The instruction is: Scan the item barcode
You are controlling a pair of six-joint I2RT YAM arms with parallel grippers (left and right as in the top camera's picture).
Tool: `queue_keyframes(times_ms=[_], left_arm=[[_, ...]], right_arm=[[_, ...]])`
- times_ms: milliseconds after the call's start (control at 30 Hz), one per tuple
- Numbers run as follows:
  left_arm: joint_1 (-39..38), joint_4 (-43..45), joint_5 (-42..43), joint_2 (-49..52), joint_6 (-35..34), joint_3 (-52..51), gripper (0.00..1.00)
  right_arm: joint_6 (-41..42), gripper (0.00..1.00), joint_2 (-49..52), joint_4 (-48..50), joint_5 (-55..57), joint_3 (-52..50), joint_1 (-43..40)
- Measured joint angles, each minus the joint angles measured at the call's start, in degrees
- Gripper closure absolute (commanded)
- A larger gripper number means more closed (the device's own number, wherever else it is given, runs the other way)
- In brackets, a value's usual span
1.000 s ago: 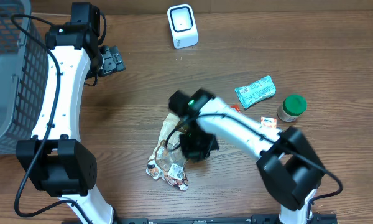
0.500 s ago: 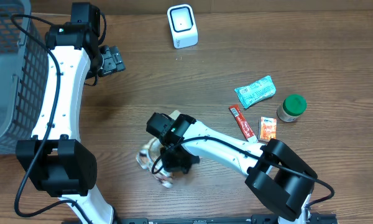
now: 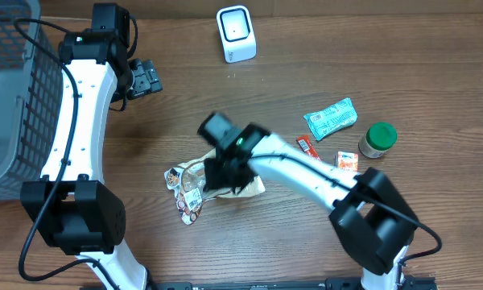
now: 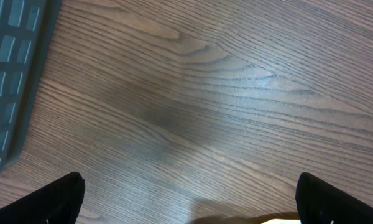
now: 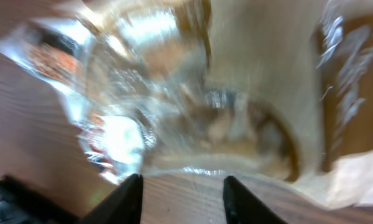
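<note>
White arms [image 3: 82, 113] carry black joints, cables and black left gripper [image 3: 150, 78]

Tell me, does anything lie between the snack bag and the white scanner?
Nothing visible does: only bare table lies between the snack bag and the white scanner. The left gripper hangs off to one side.

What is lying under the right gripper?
A crinkled clear snack bag lies on the wooden table below the right gripper. From overhead, the arm covers part of the bag, so that part cannot be seen.
</note>
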Motion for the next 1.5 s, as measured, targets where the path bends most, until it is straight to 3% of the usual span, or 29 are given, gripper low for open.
queue_keyframes(times_ms=[300, 833, 967, 1000, 1133, 1200, 1300, 1500], left_arm=[[0.0, 0.0, 0.0, 0.0, 0.0, 0.0, 0.0], [0.0, 0.1, 0.3, 0.0, 0.0, 0.0, 0.0], [0.0, -3.2, 5.4, 0.0, 0.0, 0.0, 0.0], [0.0, -4.1, 7.0, 0.0, 0.0, 0.0, 0.08], [-0.1, -9.1, 11.8, 0.0, 2.3, 0.0, 0.61], [-0.3, -11.6, 12.7, 0.0, 3.5, -0.1, 0.76], [-0.7, -15.1, 13.6, 0.0, 4.5, -1.1, 0.85], [-1.8, -16.2, 14.5, 0.0, 5.2, -8.1, 0.93]], right_arm=[[-3.8, 0.27, -0.7, -4.1, 1.2, 3.0, -7.5], [-4.2, 0.21, -0.8, -3.4, 7.1, 1.5, -7.4], [-4.1, 0.21, -0.8, -4.0, 7.2, 1.4, -7.4], [-4.1, 0.21, -0.8, -4.0, 7.2, 1.4, -7.4], [-4.2, 0.21, -0.8, -4.0, 7.5, 1.4, -7.4], [-4.2, 0.21, -0.8, -3.9, 7.6, 1.3, -7.4], [-4.1, 0.2, -0.8, -3.9, 7.7, 1.3, -7.4], [-4.2, 0.09, -0.8, -3.9, 7.7, 1.3, -7.4]])
